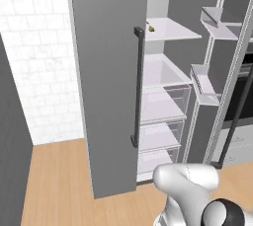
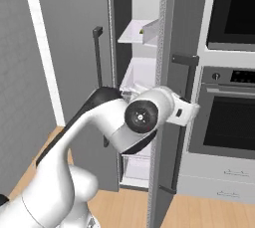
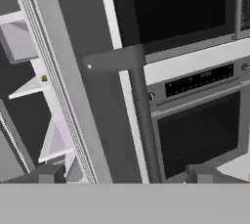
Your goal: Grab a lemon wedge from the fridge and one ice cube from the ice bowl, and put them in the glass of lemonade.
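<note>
the fridge [image 1: 108, 72] is standing with its right door [image 2: 164, 97] swung open and its left door shut. the lemon wedge [image 1: 150, 28] is lying on an upper white shelf [image 1: 173, 30] inside, around the middle of the shelf's depth; it is also showing as a tiny yellow-green speck in the right base view [image 2: 143, 31] and the hand view [image 3: 44, 78]. the jaws are standing wide apart and holding nothing, with the 2 fingertips [image 3: 46, 173] flanking the open door's dark bar handle [image 3: 141, 120] without touching it. the black oven column [image 2: 229, 72] is sitting just beside the fridge.
</note>
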